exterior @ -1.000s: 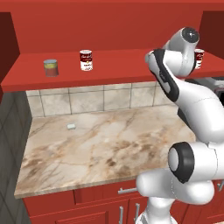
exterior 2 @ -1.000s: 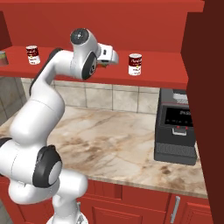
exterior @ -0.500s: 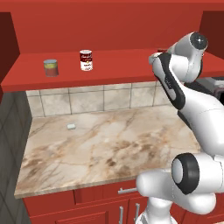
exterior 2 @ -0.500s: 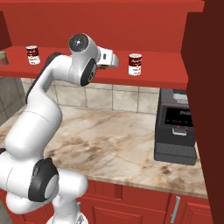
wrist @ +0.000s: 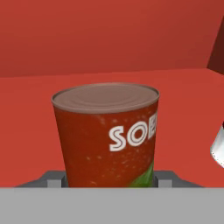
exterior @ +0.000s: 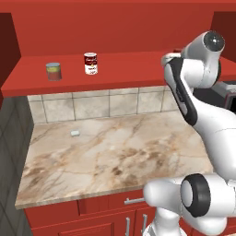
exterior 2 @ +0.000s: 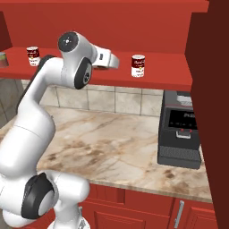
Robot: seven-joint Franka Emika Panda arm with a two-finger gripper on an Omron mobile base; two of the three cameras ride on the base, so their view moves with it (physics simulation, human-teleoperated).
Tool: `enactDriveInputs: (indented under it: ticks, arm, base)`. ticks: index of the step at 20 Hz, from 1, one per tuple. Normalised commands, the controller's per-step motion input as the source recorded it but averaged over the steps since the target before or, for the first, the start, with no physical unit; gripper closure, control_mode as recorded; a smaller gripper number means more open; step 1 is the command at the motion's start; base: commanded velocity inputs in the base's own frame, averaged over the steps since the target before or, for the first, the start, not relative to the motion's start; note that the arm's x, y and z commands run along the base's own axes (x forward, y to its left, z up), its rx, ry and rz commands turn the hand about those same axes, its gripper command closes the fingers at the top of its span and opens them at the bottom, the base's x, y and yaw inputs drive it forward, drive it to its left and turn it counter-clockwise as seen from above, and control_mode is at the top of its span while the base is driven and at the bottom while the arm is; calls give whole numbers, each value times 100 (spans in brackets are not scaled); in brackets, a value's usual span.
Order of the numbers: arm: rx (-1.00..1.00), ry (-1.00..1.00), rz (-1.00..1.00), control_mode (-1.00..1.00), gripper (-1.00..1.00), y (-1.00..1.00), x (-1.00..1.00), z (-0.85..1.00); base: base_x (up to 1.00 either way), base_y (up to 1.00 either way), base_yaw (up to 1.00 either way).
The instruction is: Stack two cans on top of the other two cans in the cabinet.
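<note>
The gripper (wrist: 109, 179) is being seen close up in the hand view. The jaws are being held part closed, and the dark red can (wrist: 107, 135) is being pinched between them low on its body. One fingertip (wrist: 54, 178) is being pressed to each side of it. The can is being kept upright, long axis vertical, pale lid facing up. Whether its base is being rested on the shelf (exterior: 129, 69) of the cabinet (exterior: 115, 27) or carried just above it cannot be told.

A red-and-white soup can (exterior 2: 138, 65) is being shown standing on the shelf near the gripper, to its right. Its pale edge is being caught at the right border of the hand view. A second soup can (exterior: 91, 63) and the grey can (exterior: 53, 71) are being shown well apart from the hand, at the far left of the shelf, both upright.

The carry step is being judged as under way, with no can stacked yet. The nearer base is being judged as the soup can on the right. A lift above its lid and a short sideways shift are being called for, with the two vertical axes lined up before release.
</note>
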Motion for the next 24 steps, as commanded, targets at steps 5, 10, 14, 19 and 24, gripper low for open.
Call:
enactDriveInputs:
  ticks: [5, 10, 14, 19, 24]
  arm:
    - [0, -1, -22, -100, 100, -1, -29, 19]
    - [-5, -15, -28, -100, 100, -5, -23, 0]
    - [-2, -12, -29, -100, 100, -10, -6, 14]
    - [-3, -12, -22, -100, 100, -6, 0, 30]
    - [-8, -1, -19, -100, 100, -5, 0, 39]
  base:
    - [0, 0, 0]
    - [0, 0, 0]
    - [0, 0, 0]
    - [0, 0, 0]
    - [0, 0, 0]
